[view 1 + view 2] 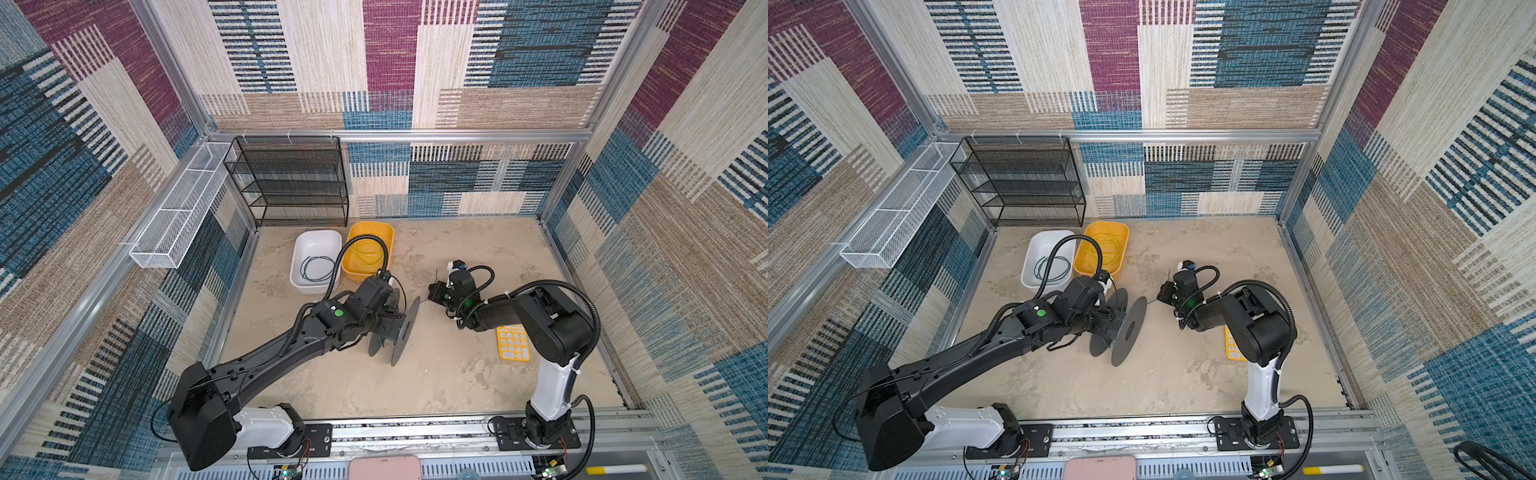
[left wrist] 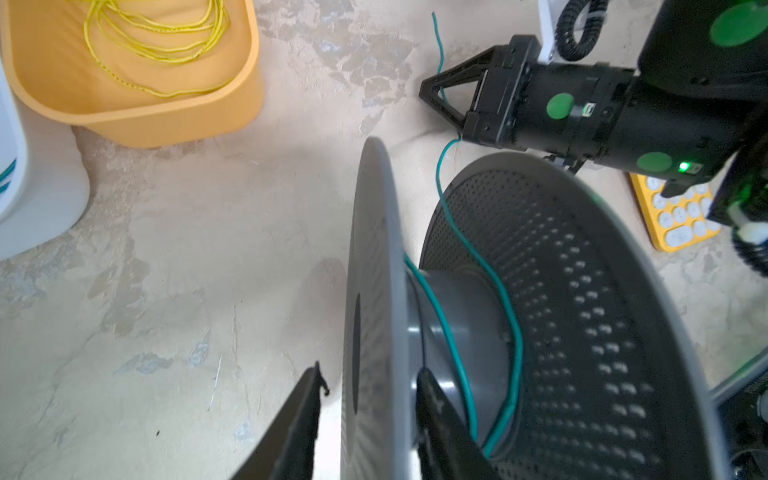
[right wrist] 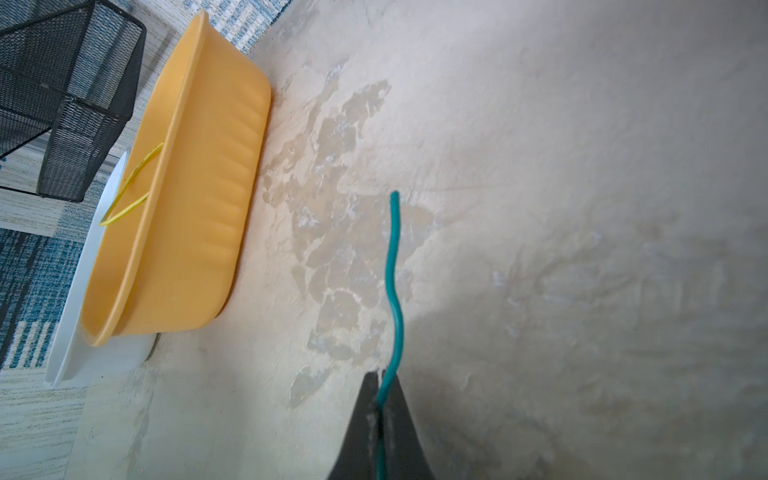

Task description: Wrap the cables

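Fingers (image 2: 291, 428) of the left gripper (image 2: 370, 372) stand apart, straddling one flange of the grey spool (image 2: 457, 324); the teal cable (image 3: 391, 249) loops round its hub and runs right to the right gripper (image 3: 381, 379), whose jaws pinch it, end poking free.

Bright, even light; blurred wrist foregrounds.

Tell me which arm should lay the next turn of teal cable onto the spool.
Left. The right gripper pinches the teal cable near its free end; the left gripper, open, straddles the spool flange.
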`<action>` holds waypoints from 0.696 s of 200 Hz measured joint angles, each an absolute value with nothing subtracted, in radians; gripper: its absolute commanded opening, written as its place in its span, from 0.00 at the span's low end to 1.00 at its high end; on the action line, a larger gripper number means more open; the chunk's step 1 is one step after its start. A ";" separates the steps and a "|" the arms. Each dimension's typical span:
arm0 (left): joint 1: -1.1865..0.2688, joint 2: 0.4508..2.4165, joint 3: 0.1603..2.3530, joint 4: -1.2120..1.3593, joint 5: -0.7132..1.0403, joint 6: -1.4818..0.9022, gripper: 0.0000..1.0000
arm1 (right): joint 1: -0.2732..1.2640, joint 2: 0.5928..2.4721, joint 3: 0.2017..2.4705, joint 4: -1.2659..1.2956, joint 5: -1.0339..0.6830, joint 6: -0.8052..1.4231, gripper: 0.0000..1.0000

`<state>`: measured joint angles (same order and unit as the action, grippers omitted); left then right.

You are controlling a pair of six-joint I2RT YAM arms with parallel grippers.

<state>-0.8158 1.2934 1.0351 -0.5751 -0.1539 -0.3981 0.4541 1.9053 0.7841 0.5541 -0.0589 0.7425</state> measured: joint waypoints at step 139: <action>-0.910 1.093 0.748 -0.503 -0.164 -0.567 0.74 | 0.454 1.935 0.850 0.525 -0.063 0.735 0.00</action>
<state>-0.9104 1.0931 0.7475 -0.5034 -0.1642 -0.5674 0.4541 1.9350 0.8501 0.5251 -0.0628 0.7349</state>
